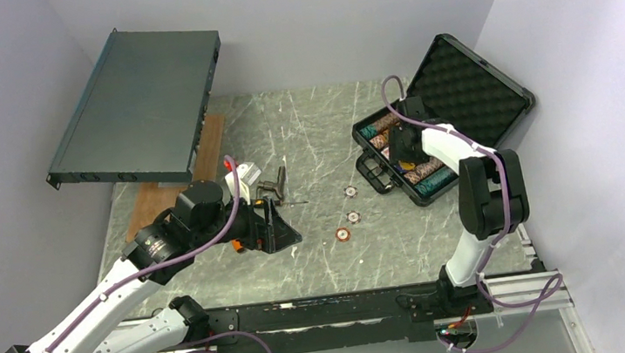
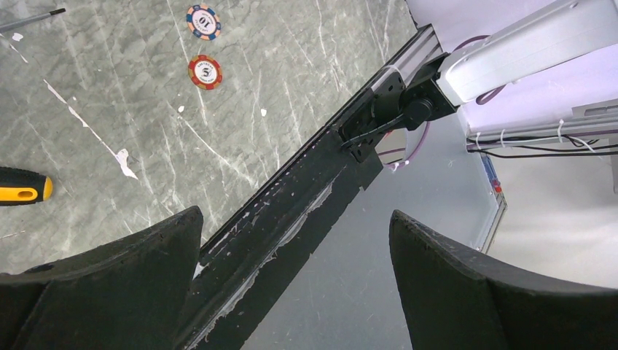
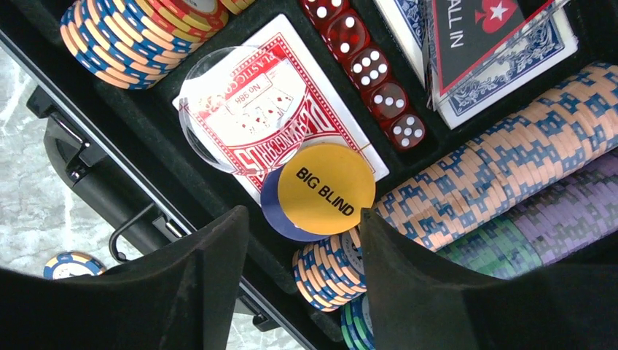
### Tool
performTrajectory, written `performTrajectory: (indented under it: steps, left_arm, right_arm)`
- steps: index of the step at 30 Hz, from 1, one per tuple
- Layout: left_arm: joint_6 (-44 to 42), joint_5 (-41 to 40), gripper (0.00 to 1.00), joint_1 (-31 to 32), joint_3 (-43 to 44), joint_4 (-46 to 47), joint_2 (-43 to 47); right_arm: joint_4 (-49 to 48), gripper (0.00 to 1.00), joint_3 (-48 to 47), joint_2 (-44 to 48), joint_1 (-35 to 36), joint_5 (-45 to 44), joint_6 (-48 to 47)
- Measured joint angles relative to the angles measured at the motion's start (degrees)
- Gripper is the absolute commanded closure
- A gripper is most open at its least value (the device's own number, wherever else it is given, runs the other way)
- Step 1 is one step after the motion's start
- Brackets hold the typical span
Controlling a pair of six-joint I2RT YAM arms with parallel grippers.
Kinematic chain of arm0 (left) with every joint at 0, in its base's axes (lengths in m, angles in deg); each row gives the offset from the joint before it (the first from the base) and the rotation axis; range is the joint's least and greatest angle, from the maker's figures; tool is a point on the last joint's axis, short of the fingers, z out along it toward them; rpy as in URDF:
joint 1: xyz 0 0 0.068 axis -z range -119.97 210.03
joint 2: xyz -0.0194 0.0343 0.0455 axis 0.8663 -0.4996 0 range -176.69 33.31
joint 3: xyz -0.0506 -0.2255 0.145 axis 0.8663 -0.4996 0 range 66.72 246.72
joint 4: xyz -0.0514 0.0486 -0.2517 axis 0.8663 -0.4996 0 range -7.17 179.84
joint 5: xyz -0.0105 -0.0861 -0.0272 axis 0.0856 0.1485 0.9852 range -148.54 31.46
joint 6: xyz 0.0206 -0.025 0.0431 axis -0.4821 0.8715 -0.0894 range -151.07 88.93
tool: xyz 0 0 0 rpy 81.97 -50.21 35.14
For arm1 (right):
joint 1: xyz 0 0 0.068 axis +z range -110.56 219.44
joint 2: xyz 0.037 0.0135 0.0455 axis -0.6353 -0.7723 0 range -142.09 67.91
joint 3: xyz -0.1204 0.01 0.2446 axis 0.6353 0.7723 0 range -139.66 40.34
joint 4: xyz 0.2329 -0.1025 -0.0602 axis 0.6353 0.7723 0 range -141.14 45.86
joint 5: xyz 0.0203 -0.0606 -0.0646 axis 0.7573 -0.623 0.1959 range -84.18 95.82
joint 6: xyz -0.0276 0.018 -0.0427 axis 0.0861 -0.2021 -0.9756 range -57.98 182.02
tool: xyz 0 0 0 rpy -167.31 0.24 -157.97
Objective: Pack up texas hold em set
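While the right gripper (image 3: 301, 213) hovers half-open and empty over the open black hard plastic case (image 1: 476, 94), the round yellow "BIG BLIND" button (image 3: 326, 188) lies inside on the red card deck (image 3: 291, 109). Judged step: stowing small pieces. Next: the left gripper (image 2: 295, 215), wide open and empty, would need to fetch the three loose striped chips (image 1: 354, 217) mid-table.

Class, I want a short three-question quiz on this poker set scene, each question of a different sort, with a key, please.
1. True or false: the black case has its lid shut.
2. In the top view, how many poker chips lie loose on the table? A: one. B: three. C: six.
3. Fill in: in the right wrist view, the yellow button inside the case reads ____.
Key: 1 false; 2 B; 3 BIG BLIND.
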Motion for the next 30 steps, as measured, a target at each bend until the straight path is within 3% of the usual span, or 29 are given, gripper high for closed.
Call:
performTrajectory:
  steps: [8, 16, 30]
  left_arm:
    - [0.5, 0.5, 0.01, 0.0, -0.3, 0.4, 0.3]
    - [1.5, 1.5, 0.01, 0.0, -1.0, 0.5, 0.6]
    - [1.6, 1.4, 0.01, 0.0, -1.0, 0.2, 1.6]
  right_arm:
    - [-0.4, 0.16, 0.6, 5.2, -0.6, 2.5, 0.8]
    - [-5.4, 0.13, 0.1, 2.0, -7.5, 9.6, 3.1]
    - [-6.9, 0.15, 0.4, -1.7, -8.1, 16.2, 3.3]
